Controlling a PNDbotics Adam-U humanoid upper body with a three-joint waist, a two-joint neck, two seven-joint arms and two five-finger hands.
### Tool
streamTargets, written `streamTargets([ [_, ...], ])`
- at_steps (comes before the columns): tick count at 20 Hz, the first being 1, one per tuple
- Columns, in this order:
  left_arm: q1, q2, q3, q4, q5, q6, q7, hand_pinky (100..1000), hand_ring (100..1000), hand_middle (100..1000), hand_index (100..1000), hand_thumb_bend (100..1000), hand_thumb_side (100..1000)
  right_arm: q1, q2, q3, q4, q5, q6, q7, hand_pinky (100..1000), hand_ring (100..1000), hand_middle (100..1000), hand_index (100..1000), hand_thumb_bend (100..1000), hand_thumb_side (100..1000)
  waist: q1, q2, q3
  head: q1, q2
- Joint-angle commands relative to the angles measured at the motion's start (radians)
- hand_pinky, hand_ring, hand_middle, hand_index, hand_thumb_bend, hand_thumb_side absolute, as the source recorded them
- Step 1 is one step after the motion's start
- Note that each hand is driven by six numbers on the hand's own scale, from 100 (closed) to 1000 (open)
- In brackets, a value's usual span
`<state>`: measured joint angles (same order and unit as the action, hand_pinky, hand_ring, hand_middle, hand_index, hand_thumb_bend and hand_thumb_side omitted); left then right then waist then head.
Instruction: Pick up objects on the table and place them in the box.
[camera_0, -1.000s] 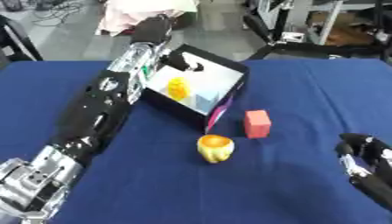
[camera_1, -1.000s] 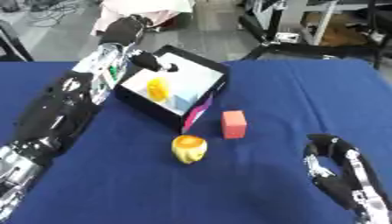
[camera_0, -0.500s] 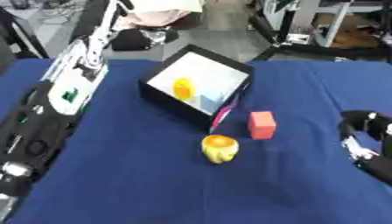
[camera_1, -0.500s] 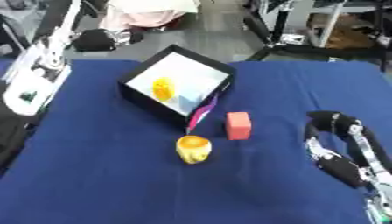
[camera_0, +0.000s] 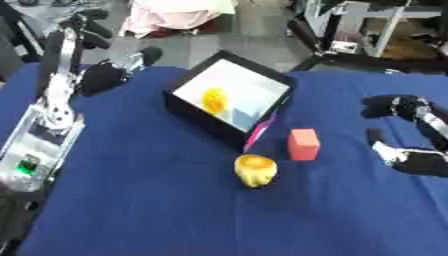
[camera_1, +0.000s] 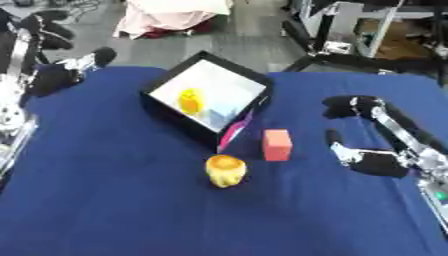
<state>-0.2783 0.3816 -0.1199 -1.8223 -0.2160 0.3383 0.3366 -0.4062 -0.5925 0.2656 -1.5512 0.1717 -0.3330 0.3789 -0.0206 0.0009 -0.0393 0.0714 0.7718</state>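
The right hand (camera_1: 372, 150) hovers with fingers spread, holding nothing. The red block (camera_1: 277, 144) lies just beside it, toward the box (camera_1: 179, 122) (yellow pepper (camera_1: 226, 170) nearby). It should close squarely on the block's sides.

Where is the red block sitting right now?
The red block stands on the blue table, centre-right in both eye views, just right of the black box and up-right of the yellow object.

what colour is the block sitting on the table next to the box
The block is red, leaning orange-pink; the left eye view shows it best.
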Motion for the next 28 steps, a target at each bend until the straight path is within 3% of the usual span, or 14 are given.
streamTargets([
  [1,0.025,-0.045,0.027,-0.014,0.021,-0.04,0.054,773,609,580,820,919,571,-0.078,-0.025,0.027,0.111,0.026,-0.046,0.074,832,840,779,907,100,586,-0.015,-0.007,0.005,-0.012,-0.002],
  [4,0.05,-0.075,0.032,-0.005,0.018,-0.068,0.068,776,612,583,824,913,581,-0.157,0.009,0.049,0.238,0.116,-0.101,0.148,866,889,830,939,100,702,-0.014,-0.006,0.011,-0.021,-0.002],
  [8,0.062,-0.091,0.029,0.006,0.002,-0.075,0.056,777,611,582,825,914,580,-0.235,0.074,0.059,0.379,0.313,-0.19,0.202,894,917,877,969,100,720,-0.011,-0.005,0.017,-0.03,-0.002],
  [14,0.077,-0.109,0.027,0.013,-0.011,-0.076,0.051,777,610,581,825,916,579,-0.297,0.151,0.042,0.508,0.581,-0.296,0.172,919,944,912,986,100,583,-0.008,-0.004,0.025,-0.044,-0.002],
  [22,0.082,-0.117,0.024,0.012,-0.009,-0.077,0.051,778,610,581,824,917,579,-0.333,0.207,0.022,0.594,0.732,-0.35,0.108,927,944,906,983,100,540,-0.006,-0.005,0.029,-0.058,-0.002],
  [25,0.082,-0.12,0.023,0.012,-0.011,-0.077,0.049,778,610,581,825,918,579,-0.342,0.221,0.015,0.622,0.766,-0.354,0.097,930,934,845,969,100,546,-0.006,-0.006,0.031,-0.061,-0.002],
  [28,0.083,-0.121,0.022,0.012,-0.013,-0.076,0.048,778,610,580,825,918,579,-0.346,0.232,0.007,0.644,0.8,-0.353,0.08,931,921,766,952,100,491,-0.005,-0.006,0.032,-0.064,-0.002],
])
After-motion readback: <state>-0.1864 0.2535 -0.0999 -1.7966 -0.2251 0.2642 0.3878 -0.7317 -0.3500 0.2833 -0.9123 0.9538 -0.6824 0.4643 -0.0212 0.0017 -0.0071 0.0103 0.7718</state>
